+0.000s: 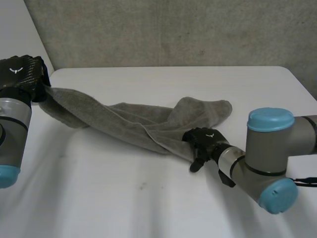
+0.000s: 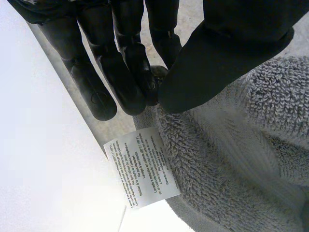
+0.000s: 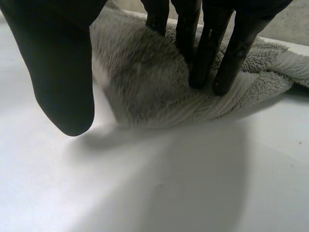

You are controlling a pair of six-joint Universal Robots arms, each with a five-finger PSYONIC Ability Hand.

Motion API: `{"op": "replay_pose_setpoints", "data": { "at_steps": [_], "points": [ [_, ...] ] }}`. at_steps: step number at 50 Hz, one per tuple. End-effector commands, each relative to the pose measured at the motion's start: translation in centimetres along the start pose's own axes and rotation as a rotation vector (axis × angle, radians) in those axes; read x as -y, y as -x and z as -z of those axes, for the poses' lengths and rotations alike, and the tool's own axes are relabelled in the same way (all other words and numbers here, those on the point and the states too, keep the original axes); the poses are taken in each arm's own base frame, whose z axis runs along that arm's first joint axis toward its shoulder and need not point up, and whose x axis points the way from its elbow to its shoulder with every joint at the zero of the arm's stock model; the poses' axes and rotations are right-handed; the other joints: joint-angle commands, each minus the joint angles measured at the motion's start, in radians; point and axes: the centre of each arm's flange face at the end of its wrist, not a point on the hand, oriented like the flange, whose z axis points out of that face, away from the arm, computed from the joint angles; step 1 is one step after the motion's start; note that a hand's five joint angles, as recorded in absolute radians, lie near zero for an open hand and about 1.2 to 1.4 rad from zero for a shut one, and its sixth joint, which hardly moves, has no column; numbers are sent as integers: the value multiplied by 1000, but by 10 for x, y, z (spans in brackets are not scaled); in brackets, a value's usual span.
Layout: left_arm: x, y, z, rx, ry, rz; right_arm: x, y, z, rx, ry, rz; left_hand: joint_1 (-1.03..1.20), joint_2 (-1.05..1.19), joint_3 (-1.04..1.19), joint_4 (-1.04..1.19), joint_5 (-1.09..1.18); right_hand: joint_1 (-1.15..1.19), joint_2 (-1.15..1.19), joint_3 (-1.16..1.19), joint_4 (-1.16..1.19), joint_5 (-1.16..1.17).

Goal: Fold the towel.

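The grey towel [image 1: 143, 124] lies bunched and drawn out long across the white table [image 1: 124, 198]. At its corner by the care label [image 2: 142, 166], the left hand [image 1: 22, 74] pinches the cloth between fingers and thumb. Near the towel's other end, the right hand [image 1: 203, 144] rests straight fingers [image 3: 203, 58] on the cloth, with its thumb [image 3: 63, 87] apparently clear of it.

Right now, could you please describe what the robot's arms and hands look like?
The left arm and right arm are thick grey tubes with rounded light-blue caps at the joints. The left hand and right hand are black, each with a small white emblem on its back. Their fingers are slim; the thumb is broader.
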Motion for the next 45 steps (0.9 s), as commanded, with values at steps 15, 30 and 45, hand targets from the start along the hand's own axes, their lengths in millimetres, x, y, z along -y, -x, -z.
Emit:
{"op": "replay_pose_setpoints", "data": {
  "at_steps": [15, 30, 45],
  "points": [
    [-1, 0, 1, 2, 7, 1, 93, -13, 19, -138, -300, 105, 211, 178, 180, 178, 187, 980, 951, 896, 896, 910],
    [11, -25, 43, -129, 132, -3, 161, -47, 111, -148, -61, 495, 211, 178, 180, 178, 187, 980, 951, 896, 896, 910],
    [-54, -63, 45, -306, 398, -224, 69, -51, 77, 17, 374, 657, 211, 178, 180, 178, 187, 980, 951, 896, 896, 910]
  ]
}}
